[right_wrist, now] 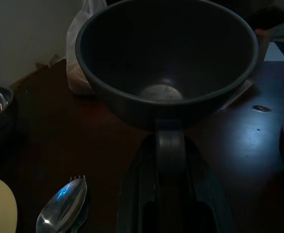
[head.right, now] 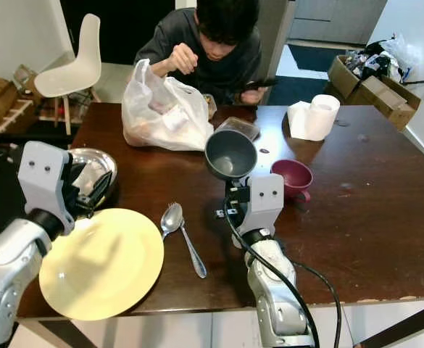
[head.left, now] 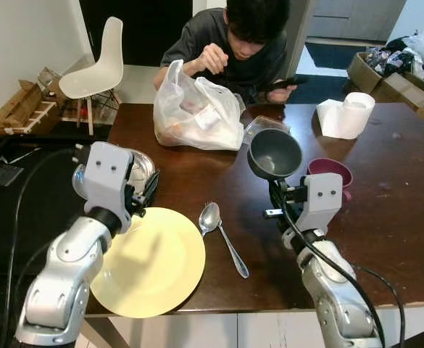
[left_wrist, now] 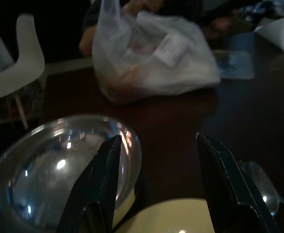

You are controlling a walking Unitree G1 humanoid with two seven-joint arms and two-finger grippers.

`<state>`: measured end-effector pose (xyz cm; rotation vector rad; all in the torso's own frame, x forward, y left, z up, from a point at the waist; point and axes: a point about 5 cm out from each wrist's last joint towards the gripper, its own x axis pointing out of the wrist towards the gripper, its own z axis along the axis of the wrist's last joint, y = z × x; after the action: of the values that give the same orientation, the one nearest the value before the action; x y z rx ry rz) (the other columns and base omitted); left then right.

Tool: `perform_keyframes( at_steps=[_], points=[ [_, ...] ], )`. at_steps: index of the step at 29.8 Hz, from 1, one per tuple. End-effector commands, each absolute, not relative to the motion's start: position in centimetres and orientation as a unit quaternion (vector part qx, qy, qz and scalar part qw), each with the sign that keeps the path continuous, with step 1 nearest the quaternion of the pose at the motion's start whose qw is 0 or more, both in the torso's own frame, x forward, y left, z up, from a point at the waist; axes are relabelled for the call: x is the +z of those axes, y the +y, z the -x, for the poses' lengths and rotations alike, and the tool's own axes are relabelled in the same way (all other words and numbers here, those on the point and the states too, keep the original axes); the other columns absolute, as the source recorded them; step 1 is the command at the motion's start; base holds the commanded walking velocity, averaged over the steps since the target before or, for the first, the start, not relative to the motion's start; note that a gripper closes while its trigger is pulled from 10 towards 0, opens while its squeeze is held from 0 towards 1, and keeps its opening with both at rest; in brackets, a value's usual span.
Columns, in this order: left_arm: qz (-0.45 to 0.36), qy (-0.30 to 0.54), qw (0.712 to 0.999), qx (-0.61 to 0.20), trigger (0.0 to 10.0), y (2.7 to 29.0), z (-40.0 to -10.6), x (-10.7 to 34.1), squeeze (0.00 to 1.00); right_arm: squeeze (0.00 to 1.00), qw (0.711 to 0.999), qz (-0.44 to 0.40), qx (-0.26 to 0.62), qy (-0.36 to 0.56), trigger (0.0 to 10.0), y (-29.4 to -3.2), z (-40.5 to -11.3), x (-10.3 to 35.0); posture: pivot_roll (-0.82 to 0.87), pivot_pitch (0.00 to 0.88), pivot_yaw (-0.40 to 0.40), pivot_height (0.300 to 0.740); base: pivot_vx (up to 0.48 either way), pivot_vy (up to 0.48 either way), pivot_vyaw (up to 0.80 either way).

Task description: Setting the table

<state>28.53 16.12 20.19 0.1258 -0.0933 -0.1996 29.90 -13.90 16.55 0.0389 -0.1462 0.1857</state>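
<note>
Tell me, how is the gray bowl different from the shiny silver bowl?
The gray bowl is dark and dull; the silver bowl is shiny like a mirror. The gray bowl is held up off the table by the right gripper, but the silver bowl sits on the table beside the yellow plate. Both look empty.

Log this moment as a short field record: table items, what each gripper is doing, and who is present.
surface: dark wooden table
right gripper: shut on the handle of the dark grey bowl, held above the table
left gripper: open, empty, over the table between the steel bowl and the yellow plate
cutlery: spoon and fork right of the plate
other items: maroon cup, plastic bag, paper towel roll
person: seated at far side
</note>
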Motion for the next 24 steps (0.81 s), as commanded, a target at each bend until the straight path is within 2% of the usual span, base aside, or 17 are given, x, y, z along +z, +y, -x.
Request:
perform_keyframes(
  at_steps=[1, 6, 12, 24],
  points=[
    [-0.059, -0.037, 0.994, -0.085, 10.0, 16.4, -28.5, 19.4, 0.00, 0.00, 0.993, -0.015, 0.094, -0.075, 10.0, -13.8, -30.0, 16.8, 0.03, 0.000, 0.040, 0.740, 0.000, 0.000, 0.00],
    [-0.057, -0.028, 0.996, -0.059, 10.0, 17.1, -28.2, 18.4, 0.00, 0.00, 0.990, 0.018, 0.095, -0.099, 10.0, -14.2, -30.6, 18.1, 0.02, 0.000, 0.023, 0.740, 0.000, 0.000, 0.00],
    [-0.050, -0.024, 0.998, -0.036, 10.0, 17.3, -28.0, 17.5, 0.00, 0.00, 0.988, 0.015, 0.087, -0.124, 10.0, -15.5, -31.8, 20.1, 0.03, 0.000, 0.001, 0.740, 0.000, 0.000, 0.00],
    [-0.051, -0.047, 0.996, -0.053, 10.0, 16.9, -28.2, 18.5, 0.00, 0.00, 0.990, 0.014, 0.076, -0.122, 10.0, -15.8, -31.9, 20.0, 0.03, 0.000, 0.023, 0.740, -0.400, 0.000, 0.00]
  ],
)
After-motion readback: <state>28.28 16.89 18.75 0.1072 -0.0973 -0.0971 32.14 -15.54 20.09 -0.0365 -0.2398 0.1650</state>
